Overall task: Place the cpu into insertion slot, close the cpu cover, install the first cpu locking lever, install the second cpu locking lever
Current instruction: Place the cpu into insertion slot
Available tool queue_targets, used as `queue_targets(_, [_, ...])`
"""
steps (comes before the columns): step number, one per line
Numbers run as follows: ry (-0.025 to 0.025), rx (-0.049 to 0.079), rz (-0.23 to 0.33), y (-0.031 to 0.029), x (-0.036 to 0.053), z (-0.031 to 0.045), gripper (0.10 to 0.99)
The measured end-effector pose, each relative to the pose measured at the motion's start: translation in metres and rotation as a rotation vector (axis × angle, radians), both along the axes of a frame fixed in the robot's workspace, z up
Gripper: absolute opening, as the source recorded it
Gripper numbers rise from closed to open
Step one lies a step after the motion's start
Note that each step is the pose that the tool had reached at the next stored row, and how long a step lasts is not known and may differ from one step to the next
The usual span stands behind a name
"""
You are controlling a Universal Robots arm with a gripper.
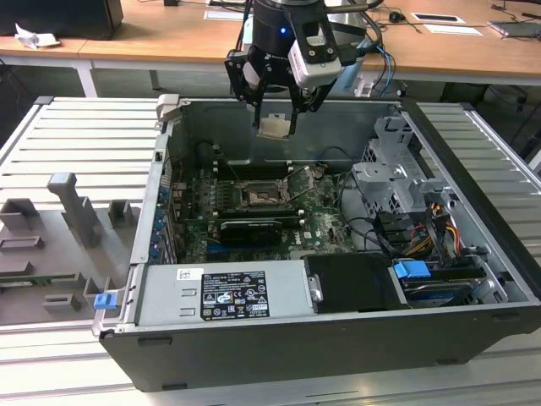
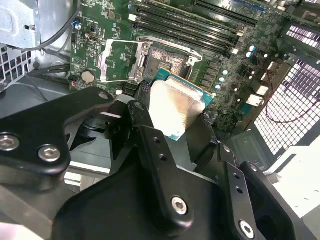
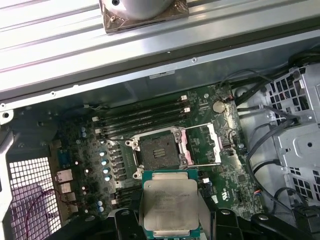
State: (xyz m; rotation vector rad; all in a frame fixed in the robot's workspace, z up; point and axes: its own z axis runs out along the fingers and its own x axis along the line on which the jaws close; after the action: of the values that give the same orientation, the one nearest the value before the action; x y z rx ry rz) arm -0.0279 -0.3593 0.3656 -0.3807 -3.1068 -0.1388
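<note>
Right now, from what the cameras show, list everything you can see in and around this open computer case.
computer case: one, dark grey, lying open.
motherboard: one, green, on the case floor.
insertion slot: one, black with a silver rim, empty, mid-board.
cpu cover: one, silver, swung open beside the slot.
memory slots: several, black, alongside the slot; exact count unclear.
power supply: one, silver, inside the case on the side nearest the exterior camera.
moulded tray: one, grey, on the exterior view's left.
cpu: one, silver face with a green edge, held above the board.
hand: one, black, shut on the cpu.
</note>
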Motion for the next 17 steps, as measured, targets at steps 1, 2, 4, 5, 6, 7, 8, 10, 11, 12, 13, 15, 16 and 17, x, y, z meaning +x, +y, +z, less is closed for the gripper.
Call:
queue_targets(1, [0.0,0.0,-0.007,0.0,0.0,0.0,0.529])
queue_targets(2, [0.0,0.0,-0.013,0.0,0.0,-0.0001,0.529])
queue_targets(4, [-0.0001,0.0,-0.022,0.0,0.0,-0.0001,0.529])
queue_targets(5, [-0.0001,0.0,-0.027,0.0,0.0,-0.0001,0.529])
queue_targets(6, [0.0,0.0,-0.036,0.0,0.0,0.0,0.529])
queue_targets(7, [-0.0001,0.0,-0.042,0.0,0.0,-0.0001,0.529])
queue_targets(8, [-0.0001,0.0,-0.046,0.0,0.0,-0.0001,0.529])
queue_targets(10, [0.0,0.0,-0.056,0.0,0.0,-0.0001,0.529])
queue_targets(11, [0.0,0.0,-0.06,0.0,0.0,-0.0001,0.529])
queue_targets(12, [0.0,0.0,-0.065,0.0,0.0,-0.0001,0.529])
queue_targets(13, [-0.0001,0.0,-0.068,0.0,0.0,-0.0001,0.529])
queue_targets(15, [0.0,0.0,-0.076,0.0,0.0,-0.0001,0.529])
queue_targets(16, [0.0,0.0,-0.082,0.0,0.0,-0.0001,0.529])
queue_targets(17, [0.0,0.0,-0.085,0.0,0.0,-0.0001,0.529])
